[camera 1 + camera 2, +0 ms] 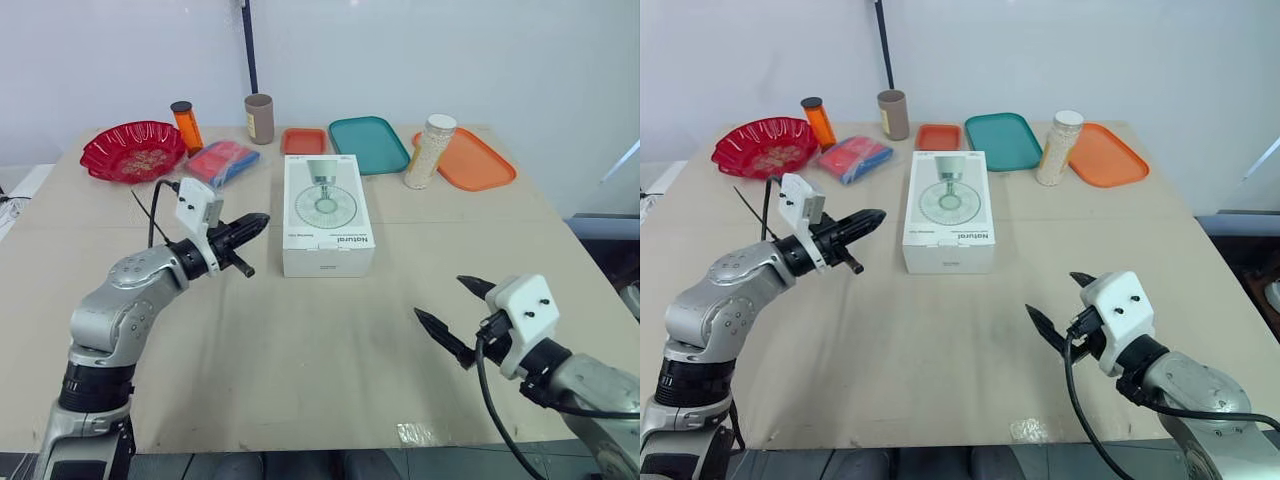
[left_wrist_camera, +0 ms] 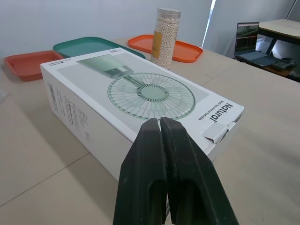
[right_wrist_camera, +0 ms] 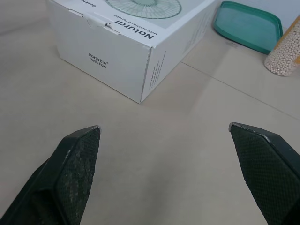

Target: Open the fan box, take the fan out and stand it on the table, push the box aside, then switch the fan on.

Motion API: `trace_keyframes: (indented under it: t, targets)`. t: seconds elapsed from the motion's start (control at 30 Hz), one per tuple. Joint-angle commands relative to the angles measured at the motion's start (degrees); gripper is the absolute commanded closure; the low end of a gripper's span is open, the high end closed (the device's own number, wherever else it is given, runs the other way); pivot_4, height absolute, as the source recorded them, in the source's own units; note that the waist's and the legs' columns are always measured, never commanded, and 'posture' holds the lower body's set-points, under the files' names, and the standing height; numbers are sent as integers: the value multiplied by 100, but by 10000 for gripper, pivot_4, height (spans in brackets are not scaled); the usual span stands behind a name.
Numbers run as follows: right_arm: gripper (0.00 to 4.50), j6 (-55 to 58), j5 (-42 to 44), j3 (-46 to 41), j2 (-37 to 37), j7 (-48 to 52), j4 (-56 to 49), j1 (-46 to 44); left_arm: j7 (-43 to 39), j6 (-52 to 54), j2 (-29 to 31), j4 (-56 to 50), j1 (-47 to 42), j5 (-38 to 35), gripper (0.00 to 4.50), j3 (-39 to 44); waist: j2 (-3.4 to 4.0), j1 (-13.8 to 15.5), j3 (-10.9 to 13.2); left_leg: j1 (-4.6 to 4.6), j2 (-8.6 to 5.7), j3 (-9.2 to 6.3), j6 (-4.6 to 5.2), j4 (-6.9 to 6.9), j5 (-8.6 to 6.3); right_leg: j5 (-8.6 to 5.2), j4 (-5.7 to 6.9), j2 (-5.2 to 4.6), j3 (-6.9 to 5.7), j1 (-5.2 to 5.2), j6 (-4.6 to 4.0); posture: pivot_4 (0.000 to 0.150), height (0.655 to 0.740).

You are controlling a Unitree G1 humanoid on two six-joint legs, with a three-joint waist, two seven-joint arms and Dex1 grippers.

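Opening step, not yet begun: the box [image 1: 328, 213] lies shut at mid-surface [image 1: 300, 350]. Left end effector [image 1: 258, 223], fingers pressed together, points at the box's side. Right end effector [image 1: 440, 298], spread, hovers well apart. Next move: catch the flap [image 2: 216, 134].

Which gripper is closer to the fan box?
Left. The left gripper, shut, points at the left side of the fan box, just short of it. The right gripper, open, is farther off past its near right corner.
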Motion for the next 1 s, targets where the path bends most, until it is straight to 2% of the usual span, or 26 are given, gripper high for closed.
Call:
trace_keyframes:
  t: [0.03, 0.23, 0.6, 0.77, 1.0]
  targets:
    - [0, 260, 89, 247, 64, -304, -249, -414, 234, 55, -339, 245, -613, 366, 43577, -498, 0, -4, 0, 0, 0, 0, 0, 0, 0, 0, 0, 0, 0, 0, 0, 1500, 7400]
    - [0, 537, 88, 681, 155, -562, -277, -825, 212, -346, -638, 1146, -1234, 1081, 43577, -1038, 0, 25, 0, -4, -5, -4, -1, 9, 1, 2, 0, -1, -1, 2, 3, 1500, 7400]
    - [0, 960, 148, 1034, 266, -870, -300, -1456, -82, -963, -852, 2666, -2070, 1827, 43577, -1346, 0, 27, 0, -10, -9, -7, 0, 13, 1, 2, 1, -3, -2, -1, 4, 1500, 7400]
    - [0, 1288, 66, 1358, 378, -1124, -173, -2098, -178, -904, -1069, 2792, -2209, 1903, 43577, -1326, 0, 18, 1, -13, -10, -8, 0, 10, 0, 1, 1, -3, -2, -5, 4, 1500, 7400]
    - [0, 1622, 94, 1622, 616, -1285, -95, -2585, -295, -280, -1167, 2277, -2036, 1928, 43577, -1524, 0, 15, 1, -28, -13, -20, -1, 16, 1, 1, 1, -3, -4, -11, 6, 1500, 7400]
